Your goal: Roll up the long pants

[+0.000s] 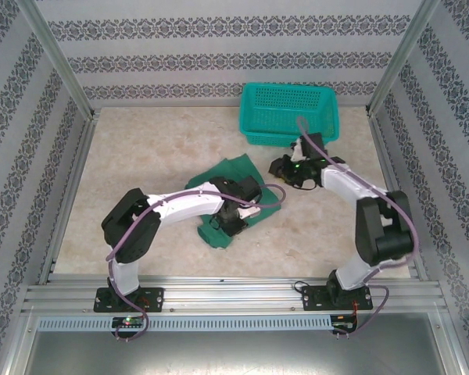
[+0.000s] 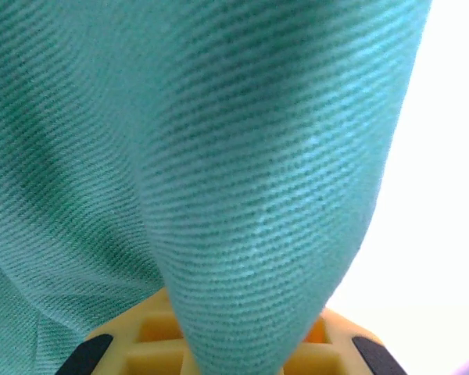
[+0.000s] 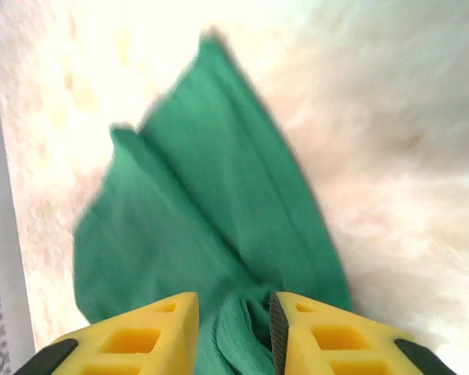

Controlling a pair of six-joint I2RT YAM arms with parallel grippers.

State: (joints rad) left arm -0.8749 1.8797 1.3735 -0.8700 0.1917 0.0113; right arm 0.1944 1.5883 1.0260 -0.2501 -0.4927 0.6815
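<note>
Left wrist: left jaws pinch twill-ribbed long pants (image 2: 258,195); right jaws spread.

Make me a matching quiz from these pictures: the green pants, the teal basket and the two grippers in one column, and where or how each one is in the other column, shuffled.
Column one:
1 long pants
2 teal basket
3 left gripper
4 right gripper

Column two:
A at the far edge of the table
B jaws apart, green fabric between them
C crumpled mid-table
D shut on a fold of green fabric

Pairs: 1-C, 2-A, 3-D, 4-B.
</note>
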